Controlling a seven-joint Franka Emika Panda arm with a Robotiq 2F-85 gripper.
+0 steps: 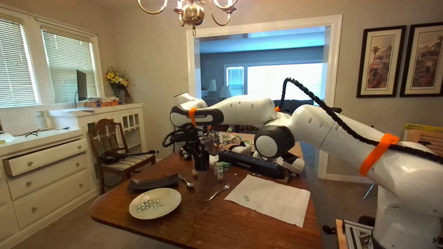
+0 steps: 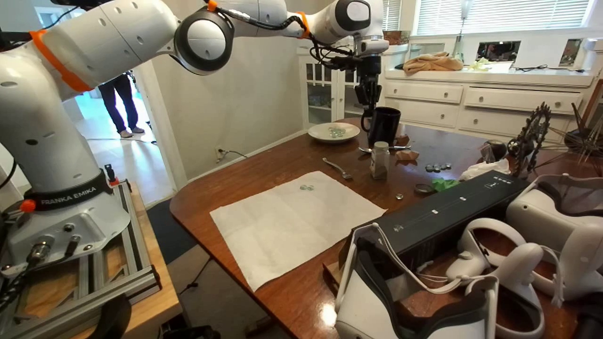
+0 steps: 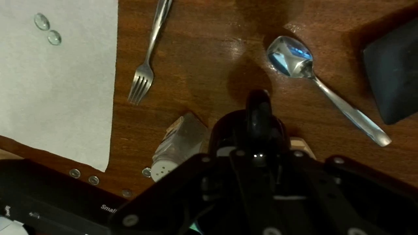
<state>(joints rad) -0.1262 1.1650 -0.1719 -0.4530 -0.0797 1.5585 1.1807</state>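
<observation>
Brown wood of the table [image 3: 202, 49] fills much of the wrist view. Nearest, the jaws stand narrow, gripping the black mug [image 2: 385, 128] at its handle side; I cannot tell whether its base clears the wood. Holding it seems the step in hand; the next move likely calls for a firm, level grip. From the mug in that view, the glass shaker [image 3: 183, 142] sits just beside at nine o'clock, the spoon [image 3: 303, 68] near at two, the fork [image 3: 144, 71] at ten. Farther, at eight, the black box [image 3: 62, 200] reads "Small"; in the second exterior view, the robot base [image 2: 68, 195] reads "FRANKA EMIKA".
</observation>
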